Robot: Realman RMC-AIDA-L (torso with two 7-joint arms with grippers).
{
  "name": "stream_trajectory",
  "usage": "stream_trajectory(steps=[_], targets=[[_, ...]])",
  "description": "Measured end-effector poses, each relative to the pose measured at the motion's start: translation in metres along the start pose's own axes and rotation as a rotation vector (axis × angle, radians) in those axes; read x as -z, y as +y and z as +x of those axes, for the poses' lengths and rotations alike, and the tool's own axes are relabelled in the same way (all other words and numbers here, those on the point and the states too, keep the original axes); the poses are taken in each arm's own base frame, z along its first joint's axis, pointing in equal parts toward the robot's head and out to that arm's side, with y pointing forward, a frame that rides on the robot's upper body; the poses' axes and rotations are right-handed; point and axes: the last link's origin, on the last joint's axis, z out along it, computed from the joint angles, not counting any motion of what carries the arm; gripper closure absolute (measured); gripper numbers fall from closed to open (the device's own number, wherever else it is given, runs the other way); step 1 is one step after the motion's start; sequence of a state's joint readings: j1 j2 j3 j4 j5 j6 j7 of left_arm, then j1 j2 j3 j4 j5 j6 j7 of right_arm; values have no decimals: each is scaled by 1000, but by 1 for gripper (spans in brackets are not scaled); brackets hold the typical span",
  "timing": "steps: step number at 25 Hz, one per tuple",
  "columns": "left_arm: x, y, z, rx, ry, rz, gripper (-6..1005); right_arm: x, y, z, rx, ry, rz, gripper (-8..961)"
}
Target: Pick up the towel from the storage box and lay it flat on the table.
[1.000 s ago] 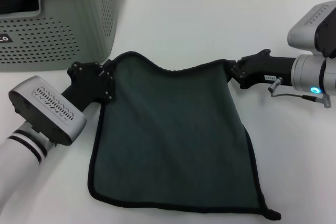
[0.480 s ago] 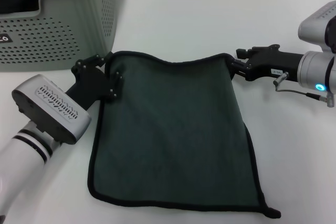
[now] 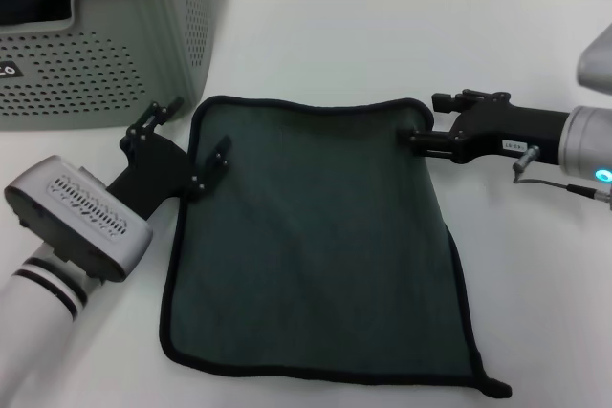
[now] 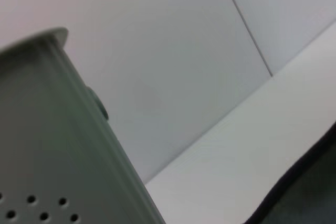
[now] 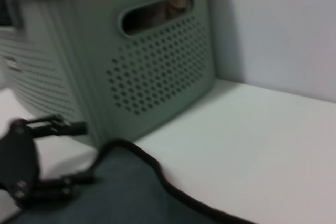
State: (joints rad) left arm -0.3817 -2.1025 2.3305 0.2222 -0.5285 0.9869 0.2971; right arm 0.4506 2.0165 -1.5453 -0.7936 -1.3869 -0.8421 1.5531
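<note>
**A:** From the head camera, how far along is this?

**B:** Nearly done, I'd say. The towel is out of the storage box and lies spread on the table, dark green side up, filling the middle down toward six o'clock. The box sits at ten o'clock, just off the towel's far left corner.

**A:** And the grippers?

**B:** The left gripper is at nine o'clock with its fingers spread apart; one finger lies over the towel's left edge, the other points toward the box, and nothing is pinched between them. The right gripper is at three o'clock, fingers also parted, straddling the far right corner without clamping it.

**A:** What does the left wrist camera add?

**B:** Little. The box wall fills one side, bare table lies beyond, and a dark sliver of towel shows in a corner.

**A:** The right wrist camera?

**B:** It looks across the towel's far edge to the box, and shows the left gripper farther off with its fingers apart over the cloth.

**A:** So what's left?

**B:** In my judgement only backing both arms away. The near right corner at five o'clock looks slightly bunched, otherwise it lies flat.
</note>
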Motion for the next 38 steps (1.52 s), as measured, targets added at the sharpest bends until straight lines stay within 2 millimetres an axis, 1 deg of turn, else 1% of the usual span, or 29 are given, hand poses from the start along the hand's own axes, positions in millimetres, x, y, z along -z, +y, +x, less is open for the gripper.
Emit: stream_trajectory(steps=[4,6,8,10,13,14,17,20,24,26,30,38], targets=[[6,2,8,97,71,-4,256,16,4,-3,9,-53,-76,312],[11,3,14,192,128,-42,258,24,11,-5,38,-86,-141,245],[21,2,17,285,189,-120,260,34,20,-9,71,-121,-228,77],[33,-1,22,377,252,-234,262,44,27,-13,109,-149,-316,78],[50,-12,30,490,322,-402,265,64,40,-16,181,-173,-468,80],[54,-15,33,506,346,-444,266,67,41,-17,192,-179,-492,81],[68,-22,43,535,421,-557,269,85,51,-20,233,-215,-611,81],[82,-24,56,531,512,-682,270,105,61,-21,272,-259,-735,81],[94,-24,72,520,608,-849,270,125,67,-24,295,-319,-828,81],[96,-24,76,513,630,-903,270,136,68,-25,302,-361,-856,82],[96,-23,79,508,640,-930,270,143,68,-23,304,-394,-849,82],[96,-23,79,535,627,-929,270,141,71,-17,326,-413,-837,82]])
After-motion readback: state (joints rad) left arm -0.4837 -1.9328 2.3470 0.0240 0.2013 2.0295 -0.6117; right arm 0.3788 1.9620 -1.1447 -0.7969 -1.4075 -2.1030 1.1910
